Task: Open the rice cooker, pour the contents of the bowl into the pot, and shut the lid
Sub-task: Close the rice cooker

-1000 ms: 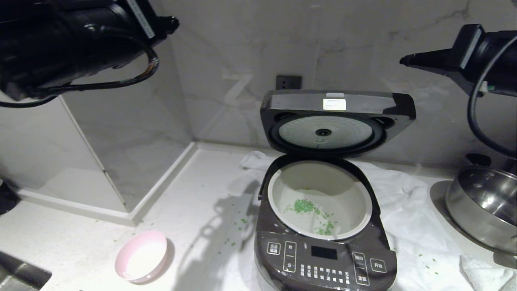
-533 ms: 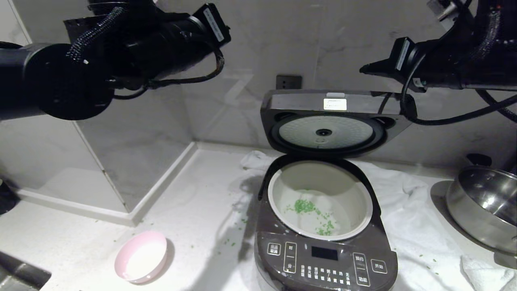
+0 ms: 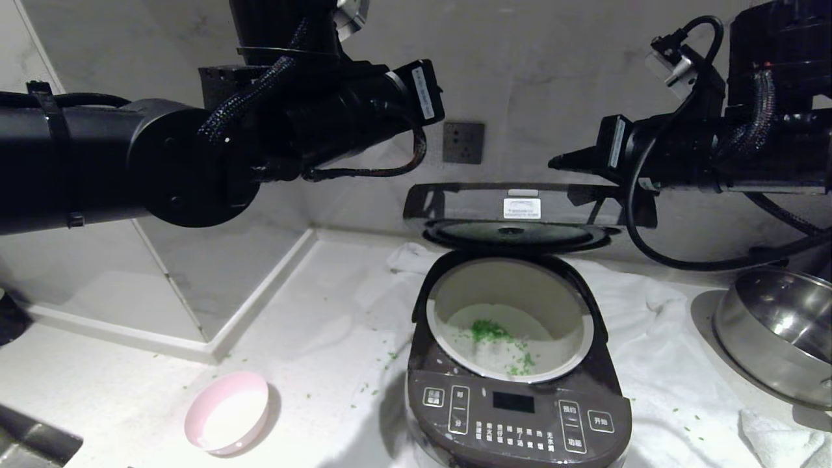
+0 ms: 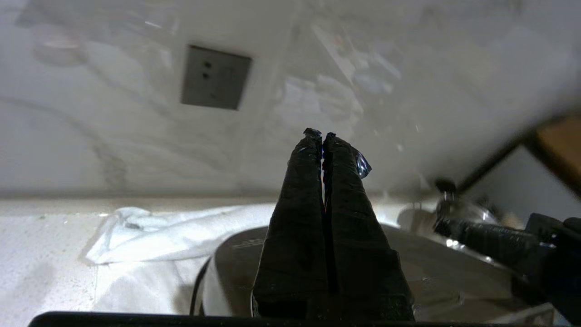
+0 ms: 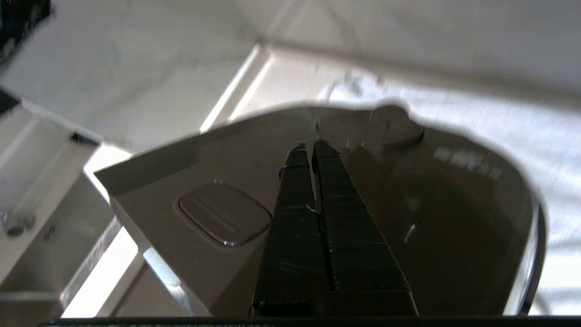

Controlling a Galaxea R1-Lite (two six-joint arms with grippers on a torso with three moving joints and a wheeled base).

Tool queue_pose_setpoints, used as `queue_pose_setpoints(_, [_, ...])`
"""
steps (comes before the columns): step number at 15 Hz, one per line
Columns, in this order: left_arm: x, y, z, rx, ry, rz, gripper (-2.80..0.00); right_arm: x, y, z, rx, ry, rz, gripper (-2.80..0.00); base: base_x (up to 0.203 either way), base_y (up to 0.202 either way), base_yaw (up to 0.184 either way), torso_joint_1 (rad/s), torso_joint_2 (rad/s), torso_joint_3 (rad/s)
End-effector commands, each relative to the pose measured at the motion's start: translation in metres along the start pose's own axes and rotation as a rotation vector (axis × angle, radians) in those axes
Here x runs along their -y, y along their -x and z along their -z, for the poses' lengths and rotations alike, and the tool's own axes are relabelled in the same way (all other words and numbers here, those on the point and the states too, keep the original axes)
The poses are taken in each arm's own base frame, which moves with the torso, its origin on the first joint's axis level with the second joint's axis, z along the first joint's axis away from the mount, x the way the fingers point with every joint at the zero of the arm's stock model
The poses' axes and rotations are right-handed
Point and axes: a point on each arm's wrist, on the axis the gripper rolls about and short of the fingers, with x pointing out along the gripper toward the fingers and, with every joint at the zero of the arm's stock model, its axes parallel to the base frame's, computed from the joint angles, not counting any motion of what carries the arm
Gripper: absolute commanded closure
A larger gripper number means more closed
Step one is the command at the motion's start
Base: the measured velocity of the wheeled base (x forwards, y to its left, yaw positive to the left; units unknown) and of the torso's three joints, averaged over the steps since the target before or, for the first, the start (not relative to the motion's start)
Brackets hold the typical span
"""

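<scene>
Glossy dark plastic clads the rice cooker (image 3: 520,416); its pot (image 3: 448,305) looks smooth and matt. The bowl (image 3: 227,413) is pale plastic, the steel pan (image 3: 773,338) shiny, the cloth (image 3: 669,364) soft white.

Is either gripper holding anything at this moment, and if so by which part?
Nothing is held. The left gripper is shut on nothing above the dark brown-grey hinged lid; the right gripper is shut too, fingertips over the lid's top, gripping nothing.

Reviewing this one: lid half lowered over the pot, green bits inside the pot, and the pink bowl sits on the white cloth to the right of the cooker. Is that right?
Not quite. The pink bowl sits on the bare counter to the left of the rice cooker, off the white cloth, as the head view shows. The rest holds: the lid is half lowered over the pot, with green bits inside.
</scene>
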Motion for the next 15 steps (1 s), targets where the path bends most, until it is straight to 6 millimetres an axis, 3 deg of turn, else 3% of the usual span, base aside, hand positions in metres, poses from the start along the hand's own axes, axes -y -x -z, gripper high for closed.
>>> queue_pose_setpoints(1, [0.007, 0.003, 0.013, -0.043, -0.010, 0.014, 0.00, -0.005, 0.014, 0.011, -0.018, -0.007, -0.012, 0.00, 0.000, 0.000, 0.000, 0.000, 0.00, 0.000])
queue_pose_setpoints(5, [0.001, 0.038, 0.050, -0.208, -0.069, 0.025, 0.00, -0.001, 0.028, 0.024, -0.043, -0.029, 0.005, 0.00, 0.000, 0.000, 0.000, 0.000, 0.00, 0.000])
queue_pose_setpoints(8, [-0.008, 0.060, 0.079, -0.329, -0.095, 0.028, 0.00, 0.004, 0.027, 0.035, -0.072, -0.057, 0.016, 0.00, 0.000, 0.000, 0.000, 0.000, 0.00, 0.000])
queue_pose_setpoints(11, [-0.008, 0.072, 0.085, -0.357, -0.096, 0.033, 0.00, 0.007, 0.025, 0.043, -0.094, -0.077, 0.024, 0.00, 0.000, 0.000, 0.000, 0.000, 0.00, 0.000])
queue_pose_setpoints(15, [-0.007, 0.074, 0.092, -0.360, -0.092, 0.040, 0.00, 0.011, 0.020, 0.058, -0.118, -0.099, 0.021, 0.00, 0.000, 0.000, 0.000, 0.000, 0.00, 0.000])
